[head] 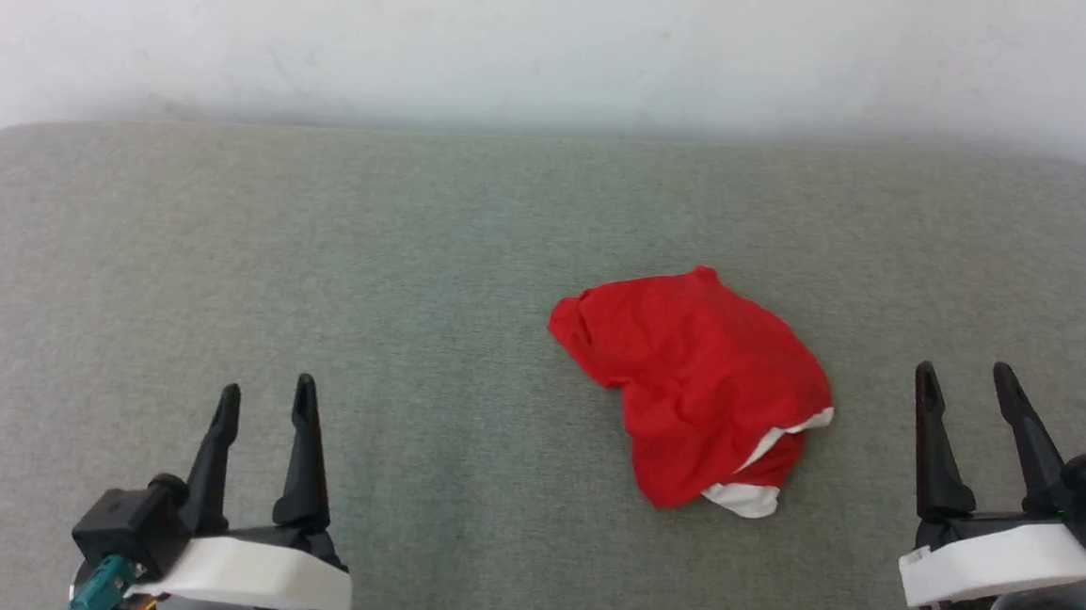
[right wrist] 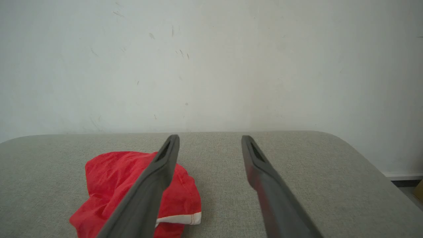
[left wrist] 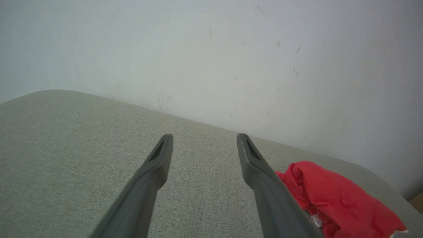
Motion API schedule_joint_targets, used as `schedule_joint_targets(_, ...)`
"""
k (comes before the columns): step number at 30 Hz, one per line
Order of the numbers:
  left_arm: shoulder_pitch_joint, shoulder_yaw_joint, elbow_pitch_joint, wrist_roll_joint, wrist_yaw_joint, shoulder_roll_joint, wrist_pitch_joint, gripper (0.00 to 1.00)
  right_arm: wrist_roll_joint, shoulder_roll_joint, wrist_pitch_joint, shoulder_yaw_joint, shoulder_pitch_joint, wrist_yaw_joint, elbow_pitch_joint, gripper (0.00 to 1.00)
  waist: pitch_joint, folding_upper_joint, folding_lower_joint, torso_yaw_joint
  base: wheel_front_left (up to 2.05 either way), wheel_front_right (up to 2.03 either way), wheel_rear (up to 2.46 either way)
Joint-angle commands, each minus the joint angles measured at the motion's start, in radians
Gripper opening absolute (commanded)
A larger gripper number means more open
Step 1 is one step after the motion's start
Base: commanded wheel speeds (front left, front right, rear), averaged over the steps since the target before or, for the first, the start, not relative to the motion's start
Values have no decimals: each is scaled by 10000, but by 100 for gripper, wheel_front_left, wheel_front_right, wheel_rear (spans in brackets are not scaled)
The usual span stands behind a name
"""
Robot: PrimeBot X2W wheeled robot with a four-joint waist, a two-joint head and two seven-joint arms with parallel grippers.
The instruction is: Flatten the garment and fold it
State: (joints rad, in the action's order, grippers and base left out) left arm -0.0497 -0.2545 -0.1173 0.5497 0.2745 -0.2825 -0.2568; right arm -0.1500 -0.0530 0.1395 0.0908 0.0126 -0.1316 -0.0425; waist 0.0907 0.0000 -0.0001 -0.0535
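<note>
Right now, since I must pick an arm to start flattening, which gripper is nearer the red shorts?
The right gripper: the red shorts lie right of centre, clearly closer to it than to the left gripper.

**Fig. 1. What surrounds my two tools**

(a) Grey-green woven fabric surface [head: 415, 241], spreading beneath and ahead of my left gripper [head: 268, 385] and my right gripper [head: 963, 367]; its far corners are rounded.
(b) White wall [head: 559, 42], flecked with small dark scuffs, rising just beyond the surface's far edge.
(c) Outboard of my right gripper, past the rounded corner: pale baseboard [right wrist: 403, 174], floor [right wrist: 408, 193], and a tan object [right wrist: 419, 195] cut off by the frame.
</note>
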Motion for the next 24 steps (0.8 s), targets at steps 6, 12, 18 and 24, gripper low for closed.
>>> schedule_joint_targets(6,203,-80,-171,-421,-553,782,-47,100,-92,-399,-1439,-119,-1022,9,-194,100,573,0,1,915,0,0,0)
schedule_joint_targets(12,612,-61,130,-709,-892,1232,-48,100,-1076,-1392,-3792,-832,-2714,9,318,100,1223,0,1,1385,0,0,0)
schedule_joint_targets(18,891,-38,417,-950,-1221,1649,-48,100,-2085,-2530,-6060,-1887,-4008,9,1134,100,1787,0,1,1932,0,0,0)
schedule_joint_targets(24,1120,-68,650,-1070,-1497,1943,-48,100,-2404,-3327,-7037,-2315,-4471,9,1904,100,2142,0,1,2439,0,0,0)
